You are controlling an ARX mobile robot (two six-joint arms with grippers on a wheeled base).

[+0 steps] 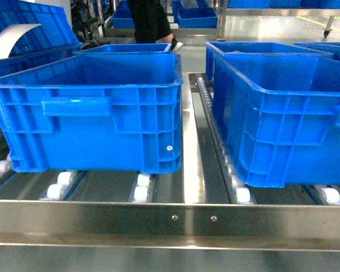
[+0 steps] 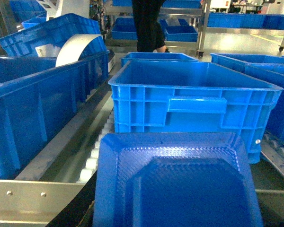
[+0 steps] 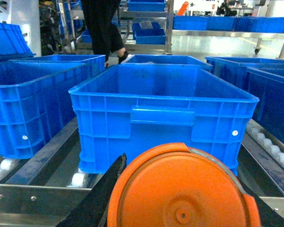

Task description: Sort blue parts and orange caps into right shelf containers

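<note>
In the left wrist view a blue part (image 2: pixel 177 184) fills the lower frame right in front of the camera, and my left gripper (image 2: pixel 175 198) is shut on it. One dark finger (image 2: pixel 73 208) shows at its left edge. In the right wrist view an orange cap (image 3: pixel 180 189) sits flat-face to the camera between two black fingers (image 3: pixel 106 184), so my right gripper (image 3: pixel 182 198) is shut on it. Ahead of each gripper stands an open blue crate (image 2: pixel 194 94) (image 3: pixel 163 113). Neither gripper shows in the head view.
Two large blue crates (image 1: pixel 90 107) (image 1: pixel 283 113) stand side by side on the roller shelf behind a steel front rail (image 1: pixel 170 218). More crates (image 2: pixel 38 109) line the left. A person's legs (image 1: pixel 150 22) stand behind the shelf.
</note>
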